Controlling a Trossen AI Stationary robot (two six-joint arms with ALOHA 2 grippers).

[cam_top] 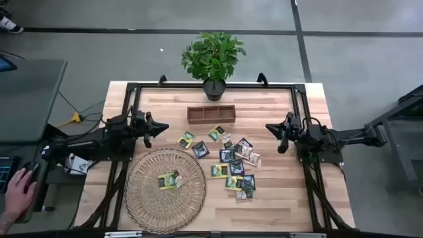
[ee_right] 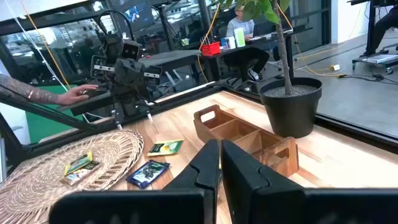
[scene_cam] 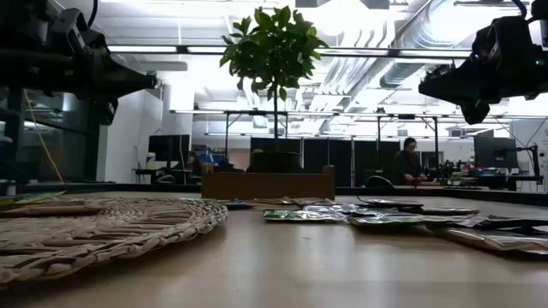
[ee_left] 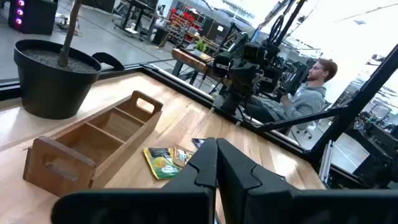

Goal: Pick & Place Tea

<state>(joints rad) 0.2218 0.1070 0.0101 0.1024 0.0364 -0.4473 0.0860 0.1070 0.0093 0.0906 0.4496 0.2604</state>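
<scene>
Several small tea sachets [cam_top: 232, 158], yellow-green, dark and pale, lie scattered flat on the table's middle right. Two more sachets [cam_top: 169, 180] rest on the round wicker mat [cam_top: 165, 188] at the near left. My left gripper [cam_top: 162, 126] hovers shut above the table's left side, pointing right. Over the right side my right gripper [cam_top: 271, 127] hovers shut, pointing left. Both are clear of the sachets. In the left wrist view a yellow-green sachet [ee_left: 160, 162] lies past the shut fingers.
A small wooden three-compartment tray [cam_top: 211, 114] stands at the far middle, with a potted plant [cam_top: 213, 61] behind it at the far edge. A black frame [cam_top: 299, 99] rims the table. A person's hand [cam_top: 16, 188] shows off the table at the left.
</scene>
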